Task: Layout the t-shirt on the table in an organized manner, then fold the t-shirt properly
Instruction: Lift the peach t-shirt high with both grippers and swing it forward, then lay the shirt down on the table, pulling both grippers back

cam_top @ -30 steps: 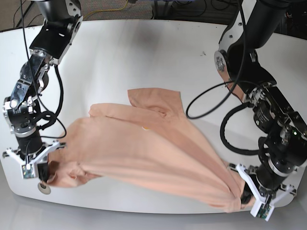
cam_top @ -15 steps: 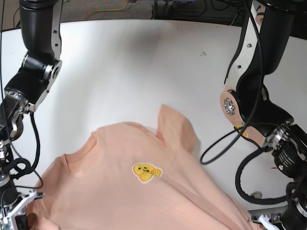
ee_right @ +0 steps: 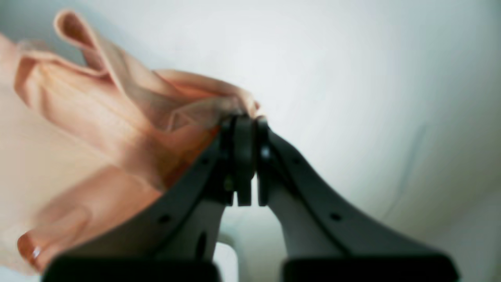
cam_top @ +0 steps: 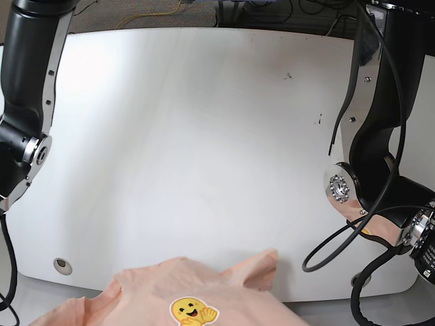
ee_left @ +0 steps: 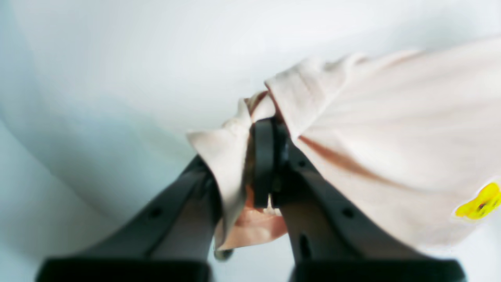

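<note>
The peach t-shirt [cam_top: 136, 302] hangs at the bottom edge of the base view, past the near edge of the white table [cam_top: 204, 136], with its yellow bear print [cam_top: 192, 313] facing the camera. Both grippers are below that view's frame. In the left wrist view my left gripper [ee_left: 270, 129] is shut on a bunched hem of the t-shirt [ee_left: 391, 137], and the bear print [ee_left: 479, 201] shows at the right. My right gripper [ee_right: 248, 125] is shut on a gathered fold of the t-shirt [ee_right: 98, 117], which spreads to its left. Both wrist views are blurred.
A round grommet hole [cam_top: 62, 265] sits near the table's front left corner. Small dark specks [cam_top: 288, 75] mark the far right part. My arms' dark links stand at the left [cam_top: 27, 88] and right [cam_top: 374, 156] sides, with a black cable loop [cam_top: 326, 251] hanging low.
The t-shirt went from draped across the table to being drawn toward the near edge and up, its bear print coming into sight. Both grippers dropped out of the base view.
</note>
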Controlling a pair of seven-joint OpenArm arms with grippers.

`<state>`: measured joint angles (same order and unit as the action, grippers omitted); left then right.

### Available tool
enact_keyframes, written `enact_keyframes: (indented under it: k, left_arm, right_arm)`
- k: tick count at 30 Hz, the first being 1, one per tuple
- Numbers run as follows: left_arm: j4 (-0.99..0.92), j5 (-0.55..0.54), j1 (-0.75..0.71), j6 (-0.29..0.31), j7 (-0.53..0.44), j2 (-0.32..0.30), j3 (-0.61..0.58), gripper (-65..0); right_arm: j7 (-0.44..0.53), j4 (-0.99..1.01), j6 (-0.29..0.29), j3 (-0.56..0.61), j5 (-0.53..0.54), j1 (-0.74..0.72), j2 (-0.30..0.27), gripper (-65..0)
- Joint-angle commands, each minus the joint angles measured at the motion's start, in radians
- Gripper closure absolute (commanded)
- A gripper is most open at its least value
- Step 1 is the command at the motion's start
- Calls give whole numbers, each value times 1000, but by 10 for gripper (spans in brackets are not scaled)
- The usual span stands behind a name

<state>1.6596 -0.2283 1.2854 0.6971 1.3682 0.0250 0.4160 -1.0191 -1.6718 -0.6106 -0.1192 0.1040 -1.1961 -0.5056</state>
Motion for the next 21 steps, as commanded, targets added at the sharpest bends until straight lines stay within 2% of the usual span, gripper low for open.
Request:
enact_keyframes:
  k: [1,5,9,14,18,21]
  left_arm:
    - [3,-3,17,1,-19,2,-6,0]
    - [17,-9,-31,1,-19,2,-10,0]
    - [44,-9,-86,1,-19,2,-10,0]
    - [73,-9,-174,1,-19,-1,-12,0]
    - [81,-9,-284,1,-19,-4,-10,0]
    - [93,-9,-361,1,-19,-20,-7,0]
  right_arm:
    - [0,-3,-13,19,4,-44,-5,0]
    - [-25,-32,-30,14,3,-29,-6,0]
    - [-43,-77,-36,-17,4,52,-15,0]
    - [-48,-152,-36,-83,10,207,-23,0]
    - [-50,-232,-39,-164,10,385,-18,0]
    - [-50,-271,-59,-213,10,508,-11,0]
